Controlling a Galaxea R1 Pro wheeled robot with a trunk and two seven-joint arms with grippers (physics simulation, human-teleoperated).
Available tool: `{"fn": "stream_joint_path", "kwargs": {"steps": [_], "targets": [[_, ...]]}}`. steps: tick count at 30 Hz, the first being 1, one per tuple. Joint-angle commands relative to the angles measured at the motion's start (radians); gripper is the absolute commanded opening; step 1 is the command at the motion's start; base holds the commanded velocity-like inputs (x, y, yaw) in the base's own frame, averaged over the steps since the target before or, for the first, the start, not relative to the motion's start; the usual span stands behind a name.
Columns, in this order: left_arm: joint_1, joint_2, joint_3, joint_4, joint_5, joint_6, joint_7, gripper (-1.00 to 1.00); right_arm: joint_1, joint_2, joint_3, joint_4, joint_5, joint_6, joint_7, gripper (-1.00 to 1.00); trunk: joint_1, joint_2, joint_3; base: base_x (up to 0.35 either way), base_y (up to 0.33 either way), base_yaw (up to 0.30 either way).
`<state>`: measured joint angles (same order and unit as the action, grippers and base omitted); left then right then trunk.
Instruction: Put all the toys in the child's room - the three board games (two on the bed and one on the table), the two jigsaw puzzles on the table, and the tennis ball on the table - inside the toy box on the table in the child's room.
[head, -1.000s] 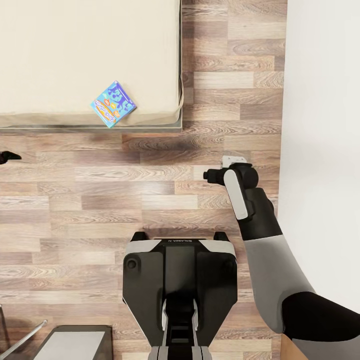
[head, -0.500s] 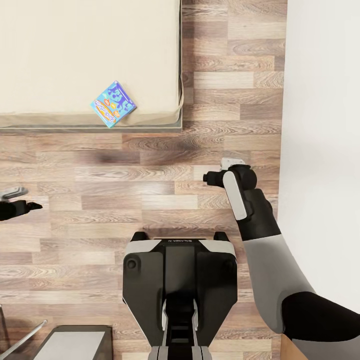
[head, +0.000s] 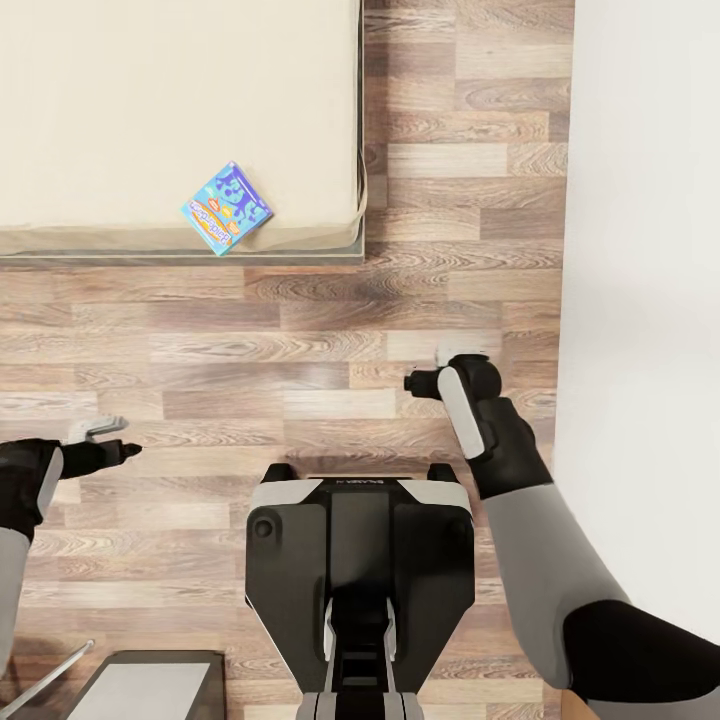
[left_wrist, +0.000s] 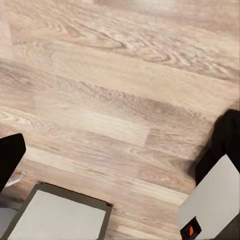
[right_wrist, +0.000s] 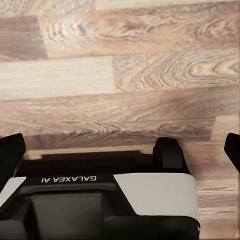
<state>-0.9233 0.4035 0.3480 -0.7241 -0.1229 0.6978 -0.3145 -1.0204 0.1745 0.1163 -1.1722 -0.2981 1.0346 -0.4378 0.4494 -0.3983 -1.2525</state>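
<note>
While the head view looks straight down, the bed (head: 150, 120) is seen at upper left, its beige mattress bordered by a dark frame edge. One board game (head: 227, 208), a blue box with an orange-red band, is found lying flat and turned at an angle near the mattress's near right corner, well apart from both arms. Wood-plank floor (head: 300, 340) is spread between the bed and the robot's base (head: 360, 560). A white wall (head: 640, 250) is seen along the right. The left gripper (head: 128, 451) is held low at the left edge, fingers pointed toward the base; whether it is parted or closed cannot be told from this angle. The right gripper (head: 412, 381) is held above the floor beside the base's front right corner, carrying nothing. A grey-topped, dark-framed object (head: 150, 685) is noted at lower left.

Left wrist view: floor planks (left_wrist: 120, 100) are recorded, with one dark fingertip (left_wrist: 9, 157) at the picture's edge, part of the robot's grey and black body (left_wrist: 215, 200), and the grey-topped object (left_wrist: 60, 217). The spread of the fingers cannot be judged.

Right wrist view: two dark fingertips (right_wrist: 10, 155) are seen at opposite edges, spread wide, nothing between them. The base, lettered GALAXEA AI (right_wrist: 67, 178), is seen below against the floor.
</note>
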Motion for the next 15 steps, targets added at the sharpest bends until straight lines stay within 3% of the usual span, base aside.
{"fn": "stream_joint_path", "kwargs": {"steps": [1, 2, 5, 15], "targets": [[0.001, -0.013, 0.004, 0.004, -0.011, -0.012, 0.012, 1.0, 0.0, 0.0, 0.002, 0.008, -0.008, 0.001, -0.011, 1.0, 0.001, -0.002, -0.001, 0.0, 0.0, 0.0], [0.004, -0.035, 0.004, 0.017, -0.01, -0.039, 0.051, 1.0, 0.001, 0.0, 0.003, 0.026, -0.005, 0.0, -0.011, 1.0, 0.001, -0.002, -0.001, 0.0, 0.0, 0.0], [0.007, -0.064, 0.003, 0.04, -0.005, -0.08, 0.111, 1.0, 0.003, 0.0, 0.006, 0.052, -0.002, -0.003, -0.011, 1.0, 0.001, -0.002, -0.001, 0.0, 0.0, 0.0], [0.009, -0.085, 0.005, 0.059, 0.0, -0.115, 0.148, 1.0, 0.032, 0.0, 0.006, 0.065, -0.003, -0.02, -0.009, 1.0, 0.001, -0.002, -0.001, 0.0, 0.0, 0.0]]}}
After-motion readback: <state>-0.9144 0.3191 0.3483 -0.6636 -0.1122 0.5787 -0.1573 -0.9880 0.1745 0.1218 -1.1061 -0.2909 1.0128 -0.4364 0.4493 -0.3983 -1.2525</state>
